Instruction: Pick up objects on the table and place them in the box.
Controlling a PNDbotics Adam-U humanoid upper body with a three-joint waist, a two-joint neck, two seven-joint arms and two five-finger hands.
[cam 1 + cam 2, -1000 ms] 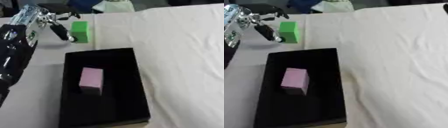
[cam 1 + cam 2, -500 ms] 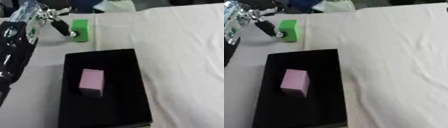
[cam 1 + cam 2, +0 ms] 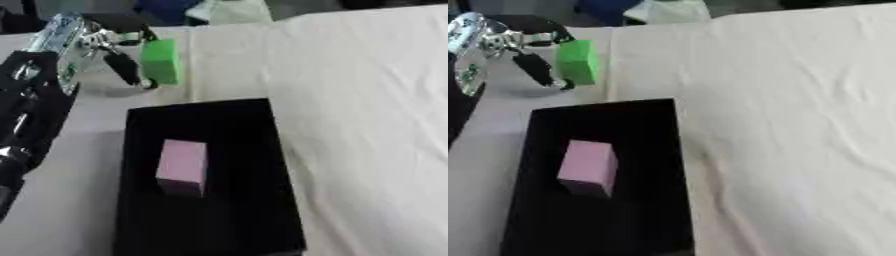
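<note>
Green block [image 3: 159,61], close to the curled fingers and thumb of the left robot hand [image 3: 112,47], still stands on the tabletop [image 3: 350,100] beyond the far left corner of the black box [image 3: 262,150]. A pink block [image 3: 182,166] lies inside the box. Open cloth spreads wide to the right of the box; the right robot hand is out of view.

Lab-like cloth-covered table [image 3: 350,100]
</note>
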